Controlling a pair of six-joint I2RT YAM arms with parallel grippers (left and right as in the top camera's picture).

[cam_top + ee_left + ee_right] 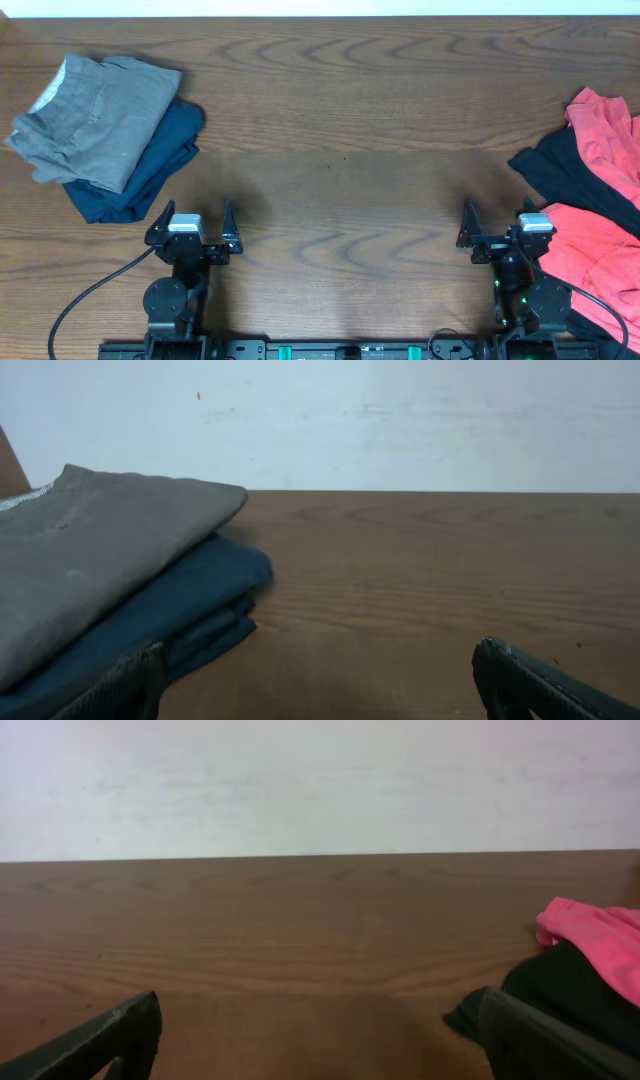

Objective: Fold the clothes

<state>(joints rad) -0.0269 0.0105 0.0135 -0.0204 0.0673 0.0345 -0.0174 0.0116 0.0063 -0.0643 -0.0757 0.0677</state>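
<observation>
Folded grey shorts [95,115] lie on a folded navy garment [150,165] at the table's far left; both show in the left wrist view, the grey shorts [90,550] over the navy garment [190,600]. At the right edge a red garment [605,135] and a black garment [565,175] lie unfolded, with another red piece [595,250] in front. The right wrist view shows the red garment [600,935] and the black garment [565,990]. My left gripper [192,228] is open and empty near the front edge. My right gripper [495,230] is open and empty beside the red piece.
The wooden table [340,130] runs between the two piles. The arm bases [170,300] stand at the front edge, with a black cable [85,295] at the left. A pale wall [400,420] rises behind the table.
</observation>
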